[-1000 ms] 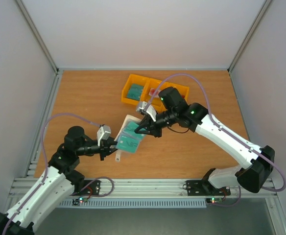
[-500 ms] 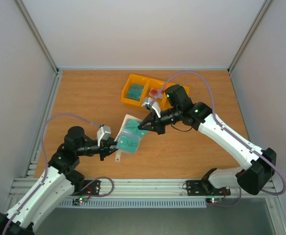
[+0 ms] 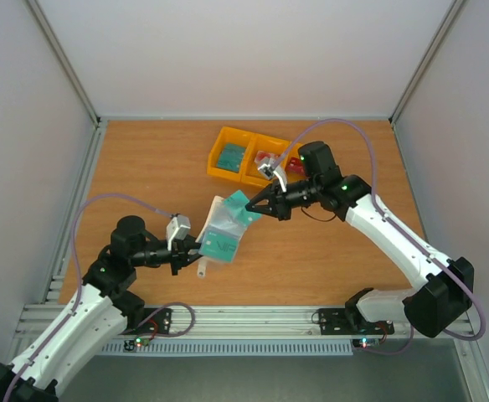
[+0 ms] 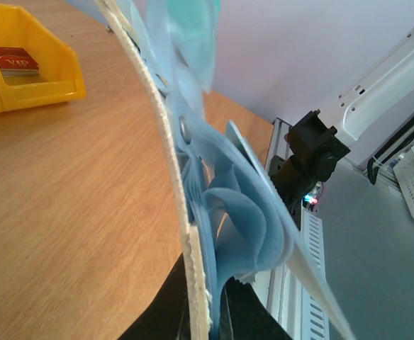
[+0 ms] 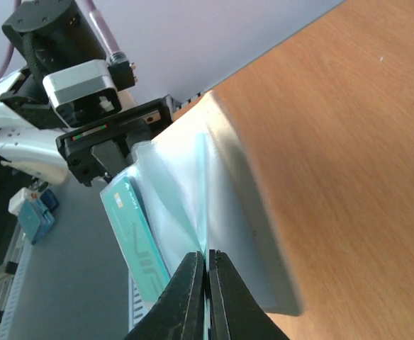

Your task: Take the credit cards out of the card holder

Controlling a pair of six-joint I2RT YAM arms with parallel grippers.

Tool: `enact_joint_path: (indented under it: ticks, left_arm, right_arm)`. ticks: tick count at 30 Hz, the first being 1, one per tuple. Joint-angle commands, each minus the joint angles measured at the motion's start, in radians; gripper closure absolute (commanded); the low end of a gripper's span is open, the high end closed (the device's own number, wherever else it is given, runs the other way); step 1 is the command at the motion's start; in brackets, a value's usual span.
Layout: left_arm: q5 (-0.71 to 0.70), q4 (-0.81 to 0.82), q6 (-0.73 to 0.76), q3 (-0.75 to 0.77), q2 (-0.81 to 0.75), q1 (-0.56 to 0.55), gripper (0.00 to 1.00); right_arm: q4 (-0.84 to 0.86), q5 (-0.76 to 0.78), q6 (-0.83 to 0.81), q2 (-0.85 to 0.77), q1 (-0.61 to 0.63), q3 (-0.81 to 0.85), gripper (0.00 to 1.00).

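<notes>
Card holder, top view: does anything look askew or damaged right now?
Nothing damaged or spilled. The card holder is bowed, its translucent sleeves fanned apart, pinched at its near end by the left end effector. A teal card sticks out tilted at its far end, gripped by the right end effector.

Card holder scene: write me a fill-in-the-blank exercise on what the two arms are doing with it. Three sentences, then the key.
The left arm's jaws are ___ (open/shut) on the near edge of the cream-beige folding card holder. The right arm's jaws pinch a thin plastic card coloured ___. In the left wrist view, the rectangular card lying in the yellow plastic tray is dark ___.
Missing words: shut; teal; red.
</notes>
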Motion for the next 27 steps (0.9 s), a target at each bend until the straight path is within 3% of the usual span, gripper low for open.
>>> enact_joint_path:
  ticks: [1, 9, 27]
  left_arm:
    - [0.027, 0.017, 0.011, 0.026, -0.015, -0.002, 1.0]
    - [0.018, 0.037, -0.03, 0.022, -0.007, -0.002, 1.0]
    - [-0.069, -0.055, -0.033, 0.055, 0.004, -0.002, 1.0]
  right_arm:
    - [0.056, -0.024, 0.043, -0.026, -0.041, -0.013, 0.94]
    - [0.241, -0.055, 0.185, -0.031, -0.041, -0.129, 0.93]
    - [0.115, 0.003, 0.087, -0.01, -0.163, -0.007, 0.99]
